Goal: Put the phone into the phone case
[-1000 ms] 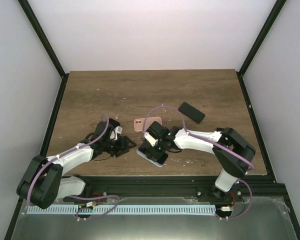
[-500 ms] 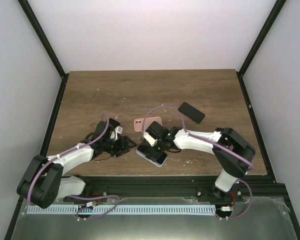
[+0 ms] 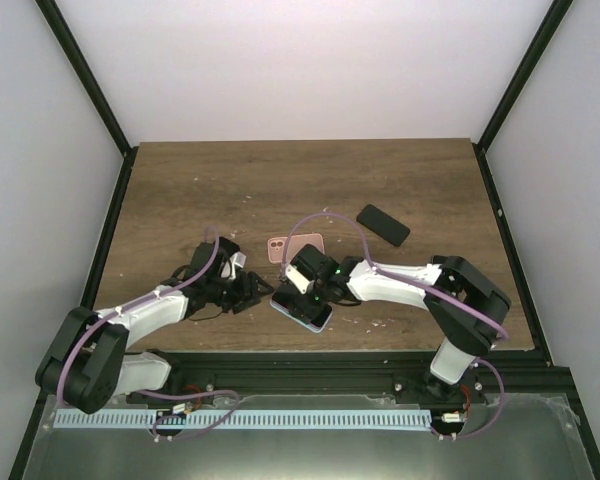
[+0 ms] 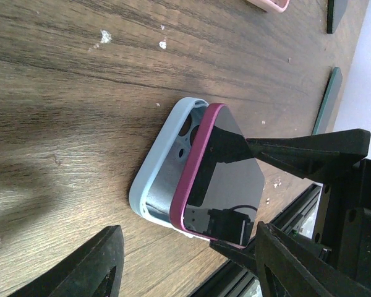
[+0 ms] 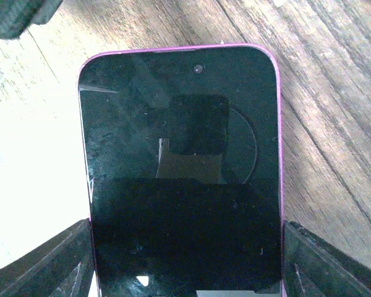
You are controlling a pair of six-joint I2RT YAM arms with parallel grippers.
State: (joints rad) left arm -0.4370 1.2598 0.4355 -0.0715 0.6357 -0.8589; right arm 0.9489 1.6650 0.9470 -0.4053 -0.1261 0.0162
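The right end effector [image 3: 310, 288], clamped on the phone's [image 4: 226, 173] long sides, has nudged it slightly left. The phone leans tilted into the pale blue case [image 4: 161, 167] near the bench's [image 3: 280, 180] front edge and is not yet seated. The left end effector [image 3: 250, 292] has its fingers apart.

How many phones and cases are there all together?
5: the magenta phone tilted in the right fingers, the light blue case under it, a pink one just behind, a black one farther right. Another is mostly hidden under the right arm in the top view.
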